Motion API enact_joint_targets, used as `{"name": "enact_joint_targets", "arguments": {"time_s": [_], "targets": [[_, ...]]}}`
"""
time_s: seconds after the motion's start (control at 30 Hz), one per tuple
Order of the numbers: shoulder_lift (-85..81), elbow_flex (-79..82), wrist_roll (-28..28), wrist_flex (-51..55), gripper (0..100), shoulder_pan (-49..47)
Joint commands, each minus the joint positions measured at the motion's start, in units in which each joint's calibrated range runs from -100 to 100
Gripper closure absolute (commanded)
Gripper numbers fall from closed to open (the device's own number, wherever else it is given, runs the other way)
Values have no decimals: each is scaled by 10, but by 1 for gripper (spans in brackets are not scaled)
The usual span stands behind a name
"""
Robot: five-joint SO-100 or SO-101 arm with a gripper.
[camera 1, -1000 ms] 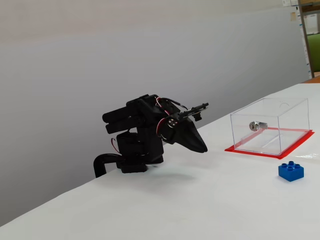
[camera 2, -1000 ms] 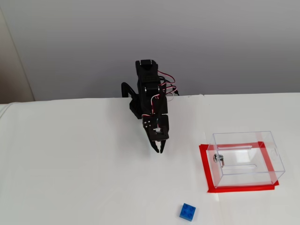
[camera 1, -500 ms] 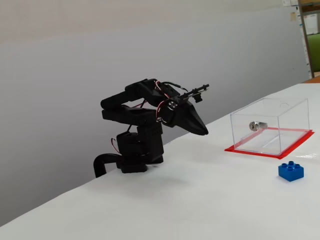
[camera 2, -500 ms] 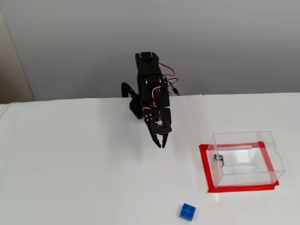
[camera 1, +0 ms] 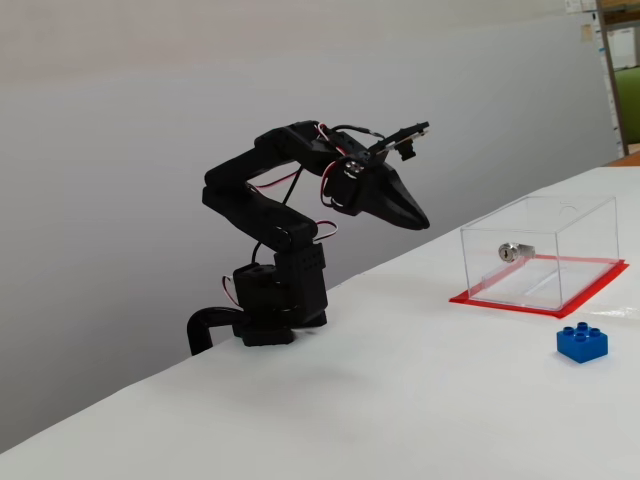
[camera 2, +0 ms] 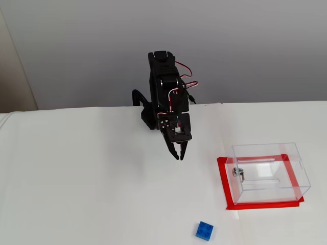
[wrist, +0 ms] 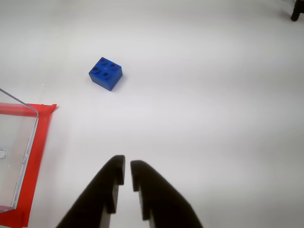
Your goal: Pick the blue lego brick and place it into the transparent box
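The blue lego brick [wrist: 105,73] lies alone on the white table, studs up, well ahead of my gripper [wrist: 127,164] in the wrist view. The gripper's black fingers stand together with only a thin slit between them and hold nothing. In both fixed views the gripper [camera 1: 424,221] [camera 2: 179,157] hangs in the air, pointing down, far from the brick [camera 1: 582,343] [camera 2: 205,230]. The transparent box [camera 1: 540,250] [camera 2: 268,173] stands on its red base to the right, with a silver lock [camera 1: 515,251] on one wall. Its corner [wrist: 29,137] shows at the wrist view's left edge.
The white table [camera 2: 76,194] runs up to a grey wall behind the arm's base [camera 1: 265,310]. Shelving [camera 1: 622,70] shows at the far right edge of a fixed view. A dark object [wrist: 298,12] sits at the wrist view's top right corner.
The arm has unfolded and lifted, so the gripper has risen off the table and swung a little toward the box side. Brick and box have not moved.
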Motion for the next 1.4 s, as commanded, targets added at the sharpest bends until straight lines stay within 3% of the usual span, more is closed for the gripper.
{"name": "enact_joint_targets", "arguments": {"time_s": [0.0,0.83,1.37], "targets": [[79,-113,-3,-1,99,-3],[464,-472,-5,0,99,-110],[600,-526,-128,1,99,-108]]}}
